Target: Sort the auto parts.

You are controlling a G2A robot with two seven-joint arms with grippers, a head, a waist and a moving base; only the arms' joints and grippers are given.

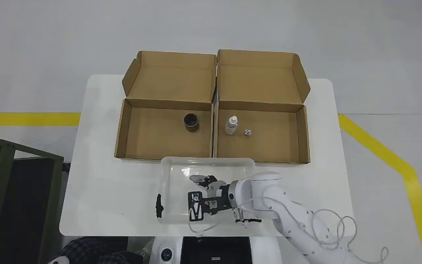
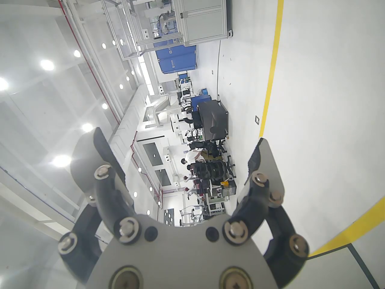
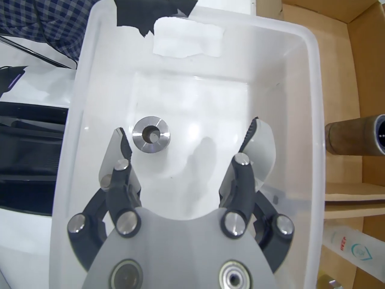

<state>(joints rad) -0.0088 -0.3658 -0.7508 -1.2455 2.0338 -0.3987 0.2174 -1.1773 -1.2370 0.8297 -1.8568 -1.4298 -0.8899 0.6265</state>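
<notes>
right pincer (image 3: 189, 127) wide, empty, over tray (image 3: 312, 91) | steel bushing (image 3: 152, 135) well below it | brown tube (image 3: 352, 135) cut off

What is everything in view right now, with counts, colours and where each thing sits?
table: one, white, under everything.
cardboard boxes: two, brown, lids open, side by side at the table's far side.
cylinder: one, dark brown, alone in one box.
bottle: one, white, in the other box.
small part: one, pale, beside the bottle; too small to identify.
clear bin: one, translucent, in front of the boxes.
metal ring: one, silver, on the bin's floor.
black tape: one torn patch, on the bin's end wall.
right gripper: open, over the bin's floor, well above the metal ring.
left gripper: open, empty, facing the room.
</notes>
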